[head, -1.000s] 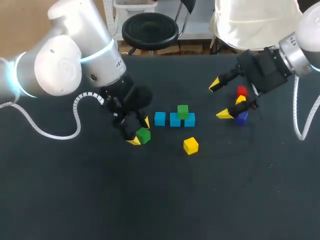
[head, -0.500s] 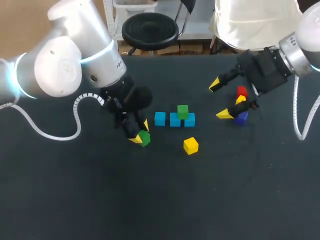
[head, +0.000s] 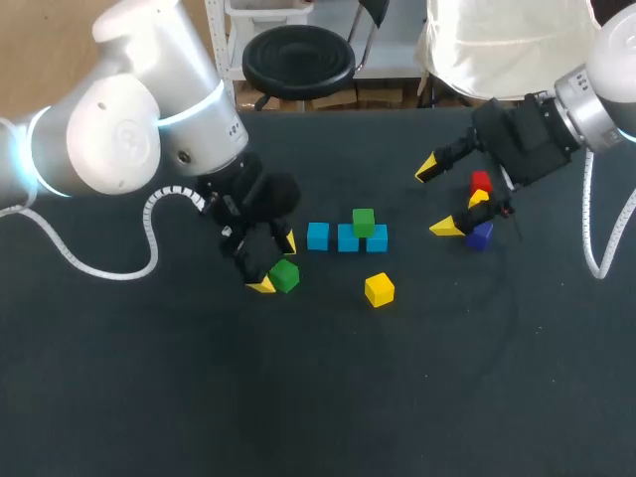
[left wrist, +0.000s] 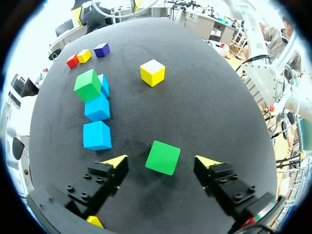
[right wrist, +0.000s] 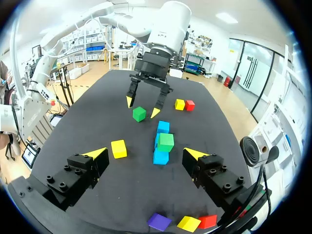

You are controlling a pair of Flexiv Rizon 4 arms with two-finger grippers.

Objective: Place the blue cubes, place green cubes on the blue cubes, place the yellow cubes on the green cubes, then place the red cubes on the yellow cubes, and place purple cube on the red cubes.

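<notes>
Three blue cubes (head: 347,238) lie in a row, and one green cube (head: 364,222) rests on them. A second green cube (left wrist: 163,157) lies on the black table between the fingers of my left gripper (left wrist: 161,163), which is open with a gap on both sides of the cube. In the head view the left gripper (head: 270,263) is just left of the blue row, with this green cube (head: 284,275) by its tips. A yellow cube (head: 379,289) lies in front of the row. My right gripper (head: 437,199) is open and empty, beside a red cube (head: 481,182), a yellow cube (head: 479,199) and a purple cube (head: 480,235).
In the right wrist view another yellow cube (right wrist: 180,104) and another red cube (right wrist: 189,105) lie beyond my left arm; the head view hides them. The black table (head: 298,397) stretches wide towards the front edge.
My left gripper's fingers drew in on the green cube and have now spread wide again. The cube lies on the table at nearly the same spot. The right arm has not moved.
</notes>
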